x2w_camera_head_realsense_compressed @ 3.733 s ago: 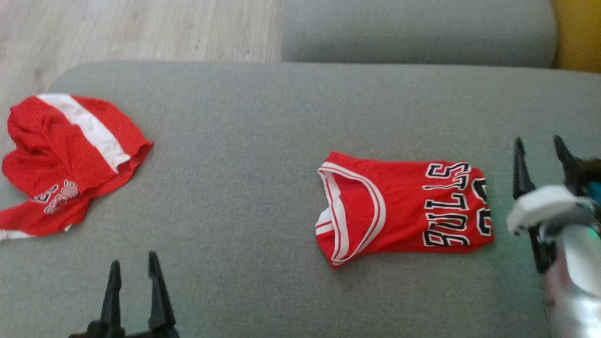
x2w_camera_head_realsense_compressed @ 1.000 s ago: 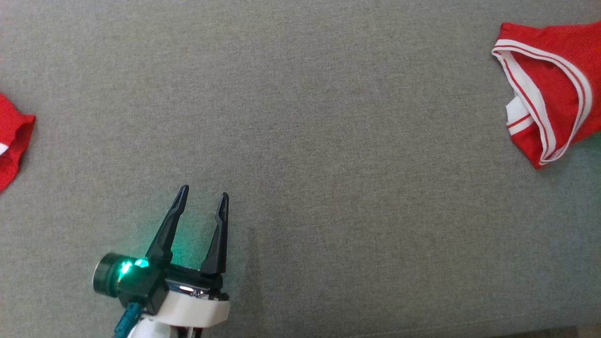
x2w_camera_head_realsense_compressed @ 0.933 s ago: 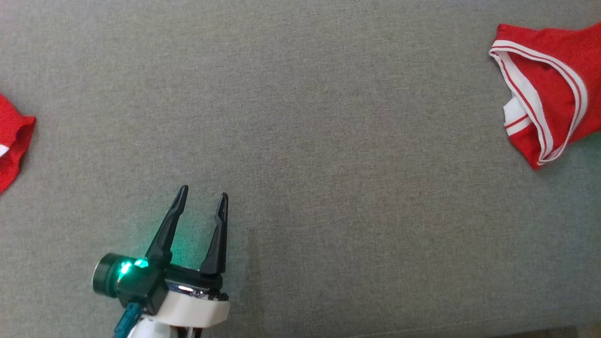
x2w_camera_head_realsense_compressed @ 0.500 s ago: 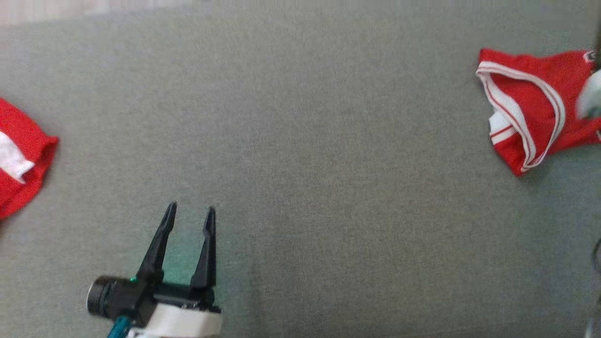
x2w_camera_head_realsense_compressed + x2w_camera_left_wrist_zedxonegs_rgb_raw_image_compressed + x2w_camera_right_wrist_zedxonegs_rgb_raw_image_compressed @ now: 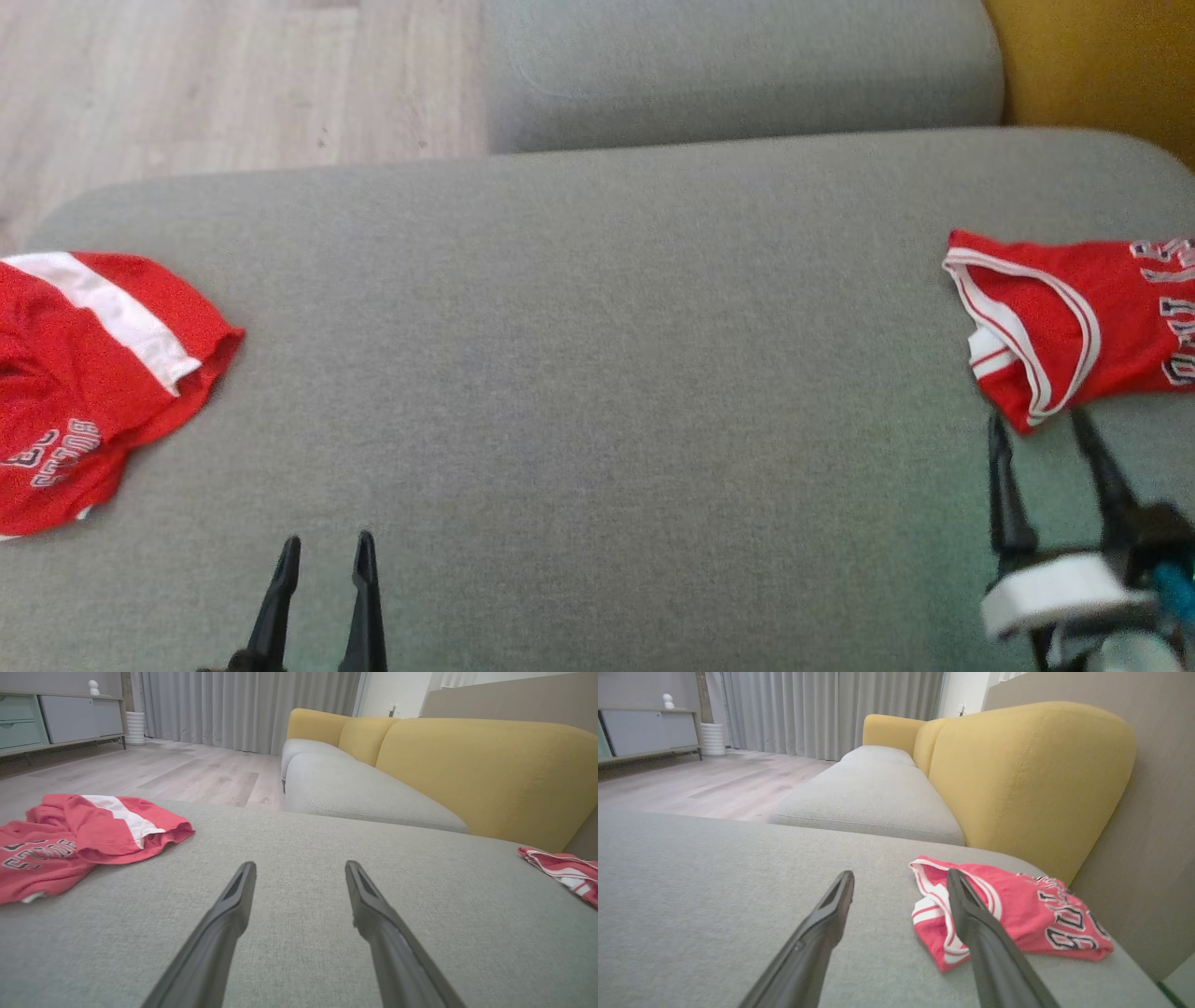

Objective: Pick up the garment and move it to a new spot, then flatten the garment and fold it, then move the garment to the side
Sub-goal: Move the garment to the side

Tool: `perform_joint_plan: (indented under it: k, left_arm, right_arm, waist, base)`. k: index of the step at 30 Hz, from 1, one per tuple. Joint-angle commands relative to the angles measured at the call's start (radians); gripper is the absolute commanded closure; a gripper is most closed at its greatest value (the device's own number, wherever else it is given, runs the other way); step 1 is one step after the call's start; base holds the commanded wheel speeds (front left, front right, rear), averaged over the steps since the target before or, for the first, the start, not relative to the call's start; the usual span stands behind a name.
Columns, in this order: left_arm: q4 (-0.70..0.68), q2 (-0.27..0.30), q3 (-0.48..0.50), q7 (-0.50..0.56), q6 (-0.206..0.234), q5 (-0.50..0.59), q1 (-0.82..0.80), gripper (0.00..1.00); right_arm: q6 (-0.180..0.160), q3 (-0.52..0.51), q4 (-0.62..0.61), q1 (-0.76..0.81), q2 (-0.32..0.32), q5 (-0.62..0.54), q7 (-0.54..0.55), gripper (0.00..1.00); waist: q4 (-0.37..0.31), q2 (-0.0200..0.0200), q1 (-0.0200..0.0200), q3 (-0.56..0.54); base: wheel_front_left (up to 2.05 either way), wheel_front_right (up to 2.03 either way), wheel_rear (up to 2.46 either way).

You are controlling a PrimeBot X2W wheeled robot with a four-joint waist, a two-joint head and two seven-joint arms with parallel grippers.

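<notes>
Head view: the folded jersey [image 5: 1064, 327] is found shifted from the middle to the right end of the grey cushion [image 5: 597, 373] and let go by the right gripper [image 5: 1038, 418], spread just beside it, so the move aside is judged done; the left gripper [image 5: 327, 538] is spread, empty

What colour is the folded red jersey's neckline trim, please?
The trim is white with red stripes; right wrist view.
</notes>
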Motion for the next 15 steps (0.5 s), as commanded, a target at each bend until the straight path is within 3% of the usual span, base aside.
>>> perform_joint_plan:
  k: [1, 15]
  left_arm:
    - [-0.026, -0.004, 0.033, -0.01, 0.002, 0.0, -0.027, 0.0]
    - [0.009, -0.004, 0.046, -0.01, -0.017, 0.01, -0.026, 0.0]
  right_arm:
    - [0.007, 0.023, -0.04, -0.035, -0.003, 0.009, -0.015, 0.0]
    - [0.007, 0.091, -0.057, 0.088, 0.039, 0.066, -0.027, 0.0]
  waist:
    - [0.018, -0.0001, 0.0003, -0.021]
    - [0.016, -0.0001, 0.0003, -0.04]
  base:
    - [0.0, 0.0, 0.0]
    - [0.0, 0.0, 0.0]
